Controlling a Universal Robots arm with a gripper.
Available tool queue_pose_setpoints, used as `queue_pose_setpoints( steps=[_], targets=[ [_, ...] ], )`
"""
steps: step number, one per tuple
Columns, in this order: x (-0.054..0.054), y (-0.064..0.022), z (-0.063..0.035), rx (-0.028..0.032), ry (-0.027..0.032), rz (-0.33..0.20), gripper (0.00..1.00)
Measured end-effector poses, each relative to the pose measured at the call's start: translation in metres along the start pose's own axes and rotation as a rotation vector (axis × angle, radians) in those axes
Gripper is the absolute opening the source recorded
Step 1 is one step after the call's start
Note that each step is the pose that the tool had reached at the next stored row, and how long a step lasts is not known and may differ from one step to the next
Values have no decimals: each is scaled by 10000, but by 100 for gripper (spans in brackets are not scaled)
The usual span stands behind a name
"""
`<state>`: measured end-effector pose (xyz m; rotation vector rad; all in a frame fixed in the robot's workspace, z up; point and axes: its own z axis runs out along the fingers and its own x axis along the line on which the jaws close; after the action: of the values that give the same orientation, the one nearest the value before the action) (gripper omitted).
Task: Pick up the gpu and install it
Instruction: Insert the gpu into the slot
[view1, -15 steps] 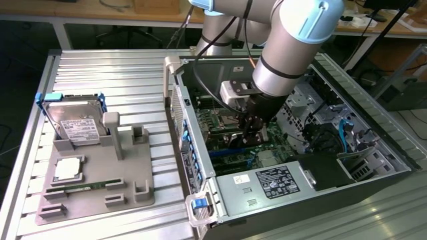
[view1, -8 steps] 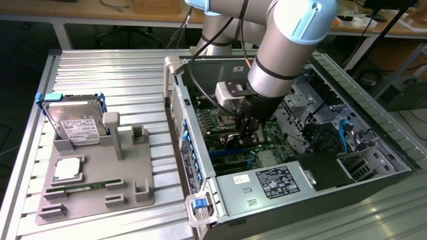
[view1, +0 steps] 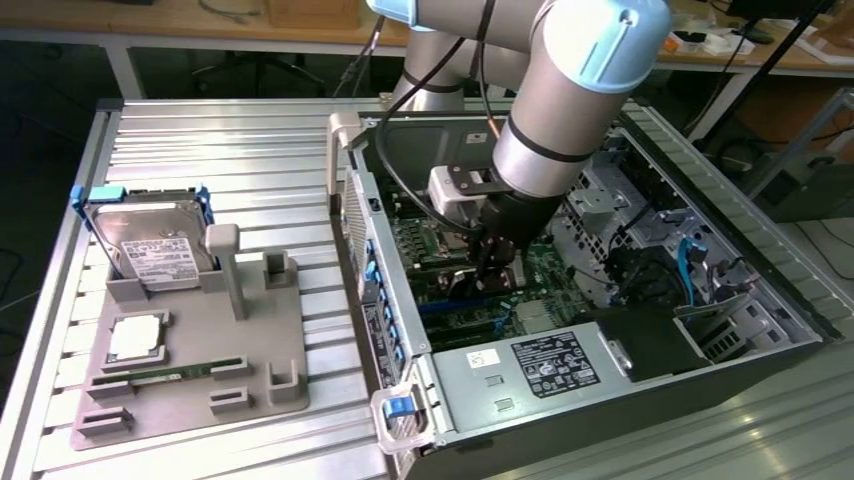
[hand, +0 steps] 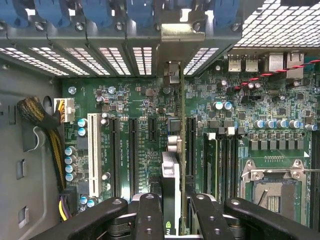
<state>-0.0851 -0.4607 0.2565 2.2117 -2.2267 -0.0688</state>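
Wrist view: the gpu (hand: 171, 200) is clamped edge-on between the jaws of the gripper (hand: 172, 212), its silver bracket (hand: 181, 60) aimed at the rear slot openings beyond them, so that, judging by the alignment, its edge meets a motherboard (hand: 145, 115) slot beneath.

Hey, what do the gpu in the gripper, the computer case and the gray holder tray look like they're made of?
The gpu: green circuit board, likely fiberglass laminate, with a bright silvery metal end bracket; it sits edge-on between the gripper fingers.
The computer case: probably painted or bare sheet steel, judging by thin folded walls and punched vent holes.
The holder tray: matte gray, blocky posts, seemingly molded or printed plastic.
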Motion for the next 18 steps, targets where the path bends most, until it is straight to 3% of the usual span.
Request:
queue_pose_setpoints(
  steps=[18],
  targets=[
    [-24,39,7,1,-6,1,27]
  ],
)
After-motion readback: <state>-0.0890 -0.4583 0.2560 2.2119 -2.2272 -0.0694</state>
